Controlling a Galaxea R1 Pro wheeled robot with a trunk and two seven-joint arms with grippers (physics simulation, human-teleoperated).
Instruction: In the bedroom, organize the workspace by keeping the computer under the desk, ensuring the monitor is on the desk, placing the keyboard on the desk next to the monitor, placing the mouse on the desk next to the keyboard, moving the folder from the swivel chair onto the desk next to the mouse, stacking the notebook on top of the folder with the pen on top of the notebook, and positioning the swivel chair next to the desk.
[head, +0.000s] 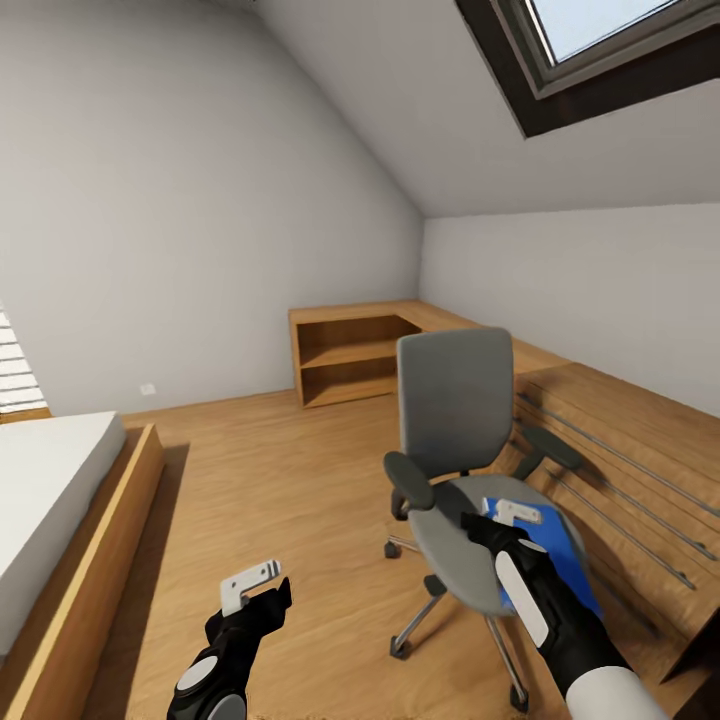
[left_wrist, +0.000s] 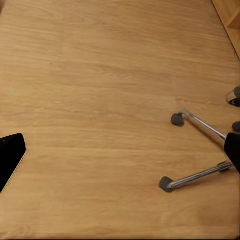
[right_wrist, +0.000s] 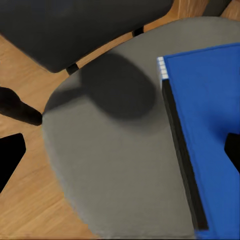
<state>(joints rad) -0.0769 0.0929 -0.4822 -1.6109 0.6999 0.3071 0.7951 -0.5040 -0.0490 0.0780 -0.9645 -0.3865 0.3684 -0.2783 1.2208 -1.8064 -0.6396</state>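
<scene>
hovering right gripper (head: 505, 517) jaws spread over folder (right_wrist: 210, 130), touching nothing

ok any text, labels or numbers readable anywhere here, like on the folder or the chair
None can be read.
Folder: plain blue cover with a dark spine, no lettering visible.
Swivel chair: bare grey upholstery, no brand mark visible.
Right gripper and left gripper: white and black parts, no markings visible.
Wall plate: too small to tell whether it carries any.
</scene>
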